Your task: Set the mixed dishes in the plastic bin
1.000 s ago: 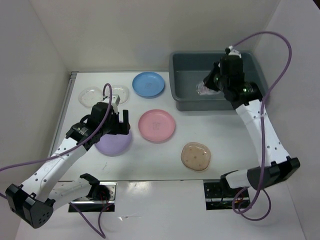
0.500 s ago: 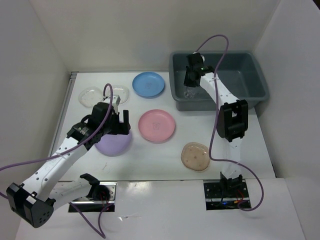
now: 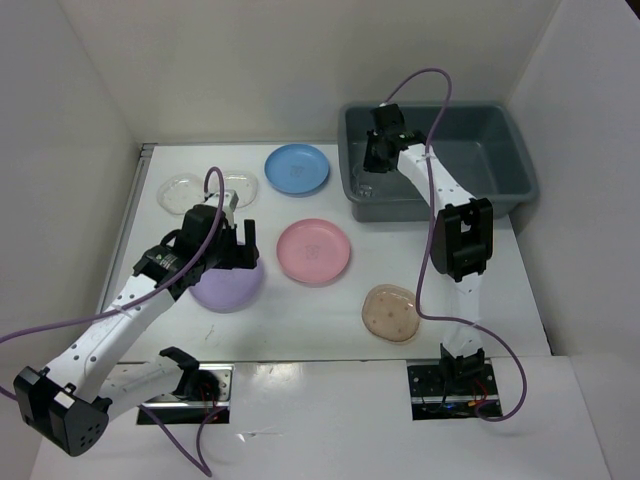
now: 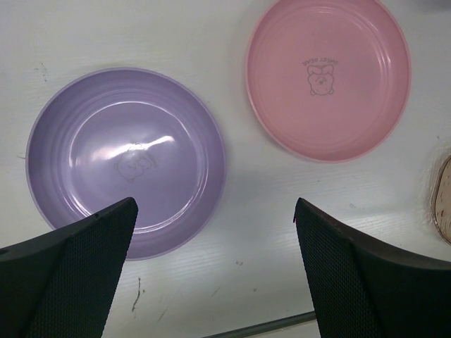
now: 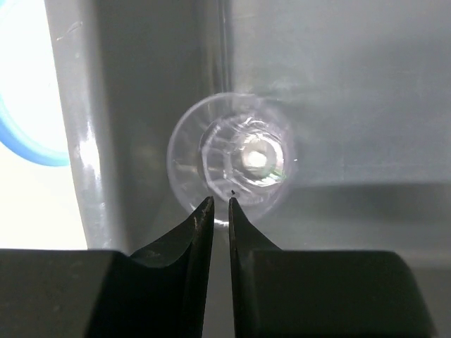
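Observation:
My right gripper (image 5: 220, 201) hangs inside the grey plastic bin (image 3: 520, 165) at its left end, jaws open by a narrow gap. A clear cup (image 5: 232, 158) lies just below the fingertips by the bin's left wall (image 5: 141, 105), its near rim at the tips. My left gripper (image 4: 215, 204) stands wide open and empty over the table, with the lavender plate (image 4: 127, 158) under its left finger and the pink plate (image 4: 328, 77) up to the right. The blue plate (image 3: 297, 168), tan speckled plate (image 3: 391, 312) and clear dishes (image 3: 185, 192) lie on the table.
The bin stands at the table's back right against the white wall. The blue plate's rim (image 5: 28, 134) shows just outside the bin's left wall. White side walls close in the table on the left and right.
The right arm swung from the bin's right side to its left end, carrying the clear cup. Its jaws have parted a little. The left arm has not moved.

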Motion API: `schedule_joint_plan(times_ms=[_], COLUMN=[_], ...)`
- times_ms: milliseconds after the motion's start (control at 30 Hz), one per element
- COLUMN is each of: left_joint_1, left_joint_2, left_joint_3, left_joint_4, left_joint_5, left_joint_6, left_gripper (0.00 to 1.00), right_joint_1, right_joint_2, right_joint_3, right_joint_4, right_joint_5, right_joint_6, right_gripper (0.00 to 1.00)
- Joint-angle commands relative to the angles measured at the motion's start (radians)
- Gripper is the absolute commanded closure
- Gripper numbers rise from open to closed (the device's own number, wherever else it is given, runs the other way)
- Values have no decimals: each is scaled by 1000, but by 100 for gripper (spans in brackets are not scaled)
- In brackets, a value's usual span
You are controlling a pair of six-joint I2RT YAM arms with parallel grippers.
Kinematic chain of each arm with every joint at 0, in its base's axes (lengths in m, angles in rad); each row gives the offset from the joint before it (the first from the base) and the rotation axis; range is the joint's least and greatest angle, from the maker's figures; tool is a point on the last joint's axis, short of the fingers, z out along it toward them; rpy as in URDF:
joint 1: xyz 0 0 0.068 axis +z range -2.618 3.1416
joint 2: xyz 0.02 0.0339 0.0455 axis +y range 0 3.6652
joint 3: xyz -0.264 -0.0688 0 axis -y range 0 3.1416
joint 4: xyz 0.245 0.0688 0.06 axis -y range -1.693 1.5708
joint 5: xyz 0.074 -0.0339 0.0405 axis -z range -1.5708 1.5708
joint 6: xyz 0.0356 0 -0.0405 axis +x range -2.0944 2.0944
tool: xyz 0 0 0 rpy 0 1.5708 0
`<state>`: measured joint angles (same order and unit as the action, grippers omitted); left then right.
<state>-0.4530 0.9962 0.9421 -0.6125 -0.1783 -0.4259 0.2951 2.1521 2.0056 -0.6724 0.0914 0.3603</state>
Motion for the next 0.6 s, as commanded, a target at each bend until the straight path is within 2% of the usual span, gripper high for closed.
schedule_joint_plan(times_ms=[0,167,267,400,433,500,533,567], left_joint_1=[7,7,7,7,7,7,7,7], left_joint_2=[-18,-18,-18,-8,-8,-8,-8,-8], left_joint_3=[-5,-5,-5,-5,-5,-5,-5,-5], left_joint_4=[25,25,25,37,37,57,57,57], left_joint_5=[3,3,3,3,3,3,3,3], left_joint_6=[-19,-19,-28,-39,-39,-63,-63,-79], left_gripper=[1,1,1,1,1,1,1,1], right_joint_1=[13,22,22,90,107,172,196,217], right_joint_2=[14,12,-61,-190,-224,-364,-365,-430], right_joint_3=[15,15,2,18,-4,-156,-157,-259], right_joint_4=[37,27,46,11,11,32,33,57], right_joint_5=[-24,-27,-73,-62,-62,-9,-9,2], right_joint_6=[-20,-32,-32,-43,-43,-28,-11,6], right_gripper=[82,79,71,56,55,53,53,53])
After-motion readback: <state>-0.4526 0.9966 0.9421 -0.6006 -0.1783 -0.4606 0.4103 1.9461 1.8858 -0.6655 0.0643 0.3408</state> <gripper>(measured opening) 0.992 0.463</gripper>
